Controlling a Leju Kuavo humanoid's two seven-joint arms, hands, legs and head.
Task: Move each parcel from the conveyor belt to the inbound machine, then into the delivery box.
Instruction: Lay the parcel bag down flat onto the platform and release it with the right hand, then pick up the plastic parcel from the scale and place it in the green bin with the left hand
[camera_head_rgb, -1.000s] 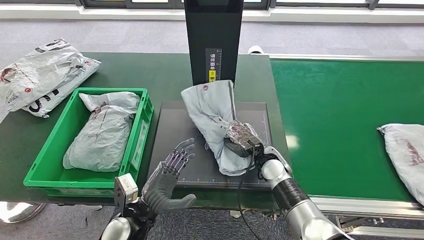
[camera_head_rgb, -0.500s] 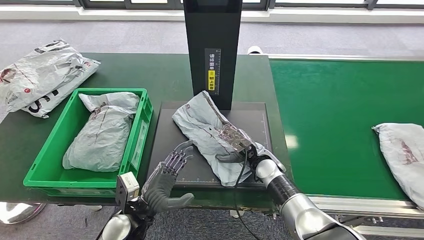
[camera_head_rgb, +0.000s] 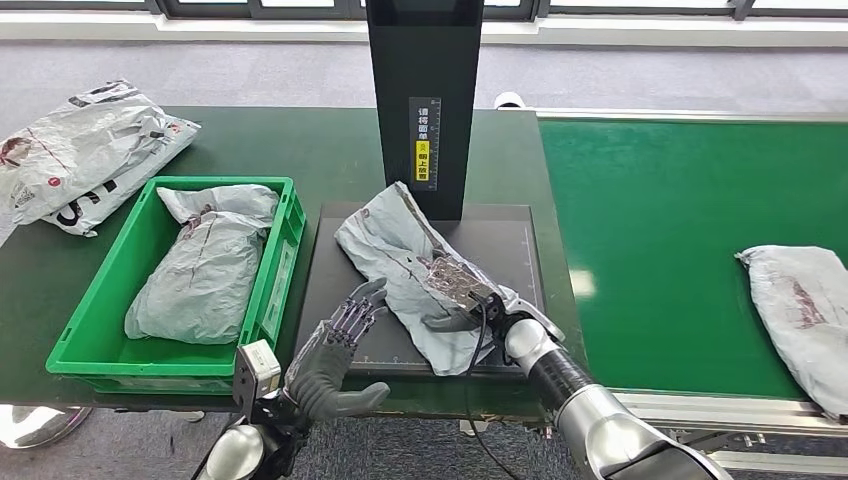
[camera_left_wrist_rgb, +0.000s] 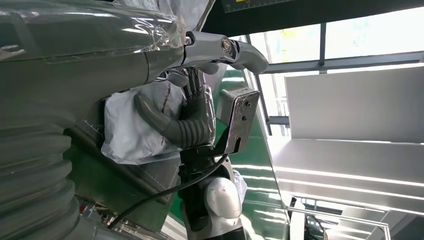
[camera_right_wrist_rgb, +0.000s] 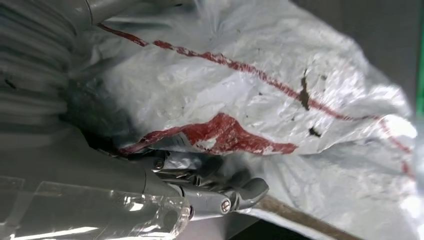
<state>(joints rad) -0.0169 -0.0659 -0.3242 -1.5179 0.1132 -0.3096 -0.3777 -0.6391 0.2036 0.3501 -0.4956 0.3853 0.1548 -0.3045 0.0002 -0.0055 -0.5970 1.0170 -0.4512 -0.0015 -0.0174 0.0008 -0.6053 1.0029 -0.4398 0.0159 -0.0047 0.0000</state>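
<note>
Since the earlier frames, the grey parcel (camera_head_rgb: 415, 270) has tipped down from near-upright to lie flatter on the black platform (camera_head_rgb: 330, 250) of the inbound machine (camera_head_rgb: 425, 100), shifted toward the green delivery box (camera_head_rgb: 280, 270). The right hand (camera_head_rgb: 462, 292) grips the parcel's near end, fingers clamped into the plastic. The left hand (camera_head_rgb: 335, 345) waits just beside the parcel's near edge, fingers apart, holding nothing. The machine step appears to be in hand; the next move calls for laying the parcel flat on the platform and releasing it there. Another parcel (camera_head_rgb: 800, 310) lies on the conveyor belt (camera_head_rgb: 660, 220).
</note>
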